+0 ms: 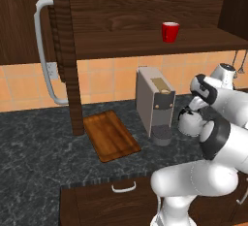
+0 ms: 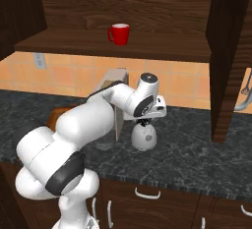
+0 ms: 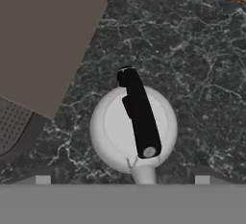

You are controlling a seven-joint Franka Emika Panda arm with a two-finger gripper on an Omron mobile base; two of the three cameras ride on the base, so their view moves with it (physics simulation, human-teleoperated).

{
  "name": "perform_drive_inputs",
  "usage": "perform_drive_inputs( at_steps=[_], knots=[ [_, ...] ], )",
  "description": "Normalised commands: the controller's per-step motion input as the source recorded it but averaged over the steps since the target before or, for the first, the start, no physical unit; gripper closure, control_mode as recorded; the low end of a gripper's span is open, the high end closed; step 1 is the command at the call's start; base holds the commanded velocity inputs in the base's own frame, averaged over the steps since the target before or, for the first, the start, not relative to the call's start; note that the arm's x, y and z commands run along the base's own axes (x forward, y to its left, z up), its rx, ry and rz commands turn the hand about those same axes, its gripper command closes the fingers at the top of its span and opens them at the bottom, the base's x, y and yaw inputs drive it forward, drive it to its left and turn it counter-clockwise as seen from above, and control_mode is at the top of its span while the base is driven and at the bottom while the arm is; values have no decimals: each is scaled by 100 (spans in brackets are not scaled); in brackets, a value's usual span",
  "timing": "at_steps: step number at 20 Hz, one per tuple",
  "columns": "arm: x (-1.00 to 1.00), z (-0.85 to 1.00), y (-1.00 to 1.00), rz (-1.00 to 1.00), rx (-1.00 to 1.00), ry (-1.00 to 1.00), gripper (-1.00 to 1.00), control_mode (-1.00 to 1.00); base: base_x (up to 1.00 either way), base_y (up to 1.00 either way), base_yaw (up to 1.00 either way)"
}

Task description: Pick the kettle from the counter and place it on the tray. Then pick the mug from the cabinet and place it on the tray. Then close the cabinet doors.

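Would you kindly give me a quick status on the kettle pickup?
Gripper open, above kettle. Kettle on counter, untouched. Tray bare; coffee machine beside kettle.

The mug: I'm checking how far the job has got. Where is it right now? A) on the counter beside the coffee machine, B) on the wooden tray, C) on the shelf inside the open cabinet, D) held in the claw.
C: the red mug stands on the cabinet shelf, well above the bare tray on the counter.
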Motion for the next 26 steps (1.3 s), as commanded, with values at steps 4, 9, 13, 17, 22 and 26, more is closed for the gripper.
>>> perform_drive_inputs(
  at_steps=[4,9,13,17,22,26],
  knots=[
    [41,-17,-17,1,0,10,-100,-100,0,0,0],
    [25,-31,-14,2,0,3,-100,-100,0,0,0],
    [15,-28,-8,4,0,3,-100,-100,0,0,0],
    [-9,-21,0,5,0,0,-100,-100,0,0,0],
    [0,-29,6,3,0,0,-100,-100,0,0,0],
    [5,-23,4,8,-6,-10,100,-100,0,0,0]
  ],
)
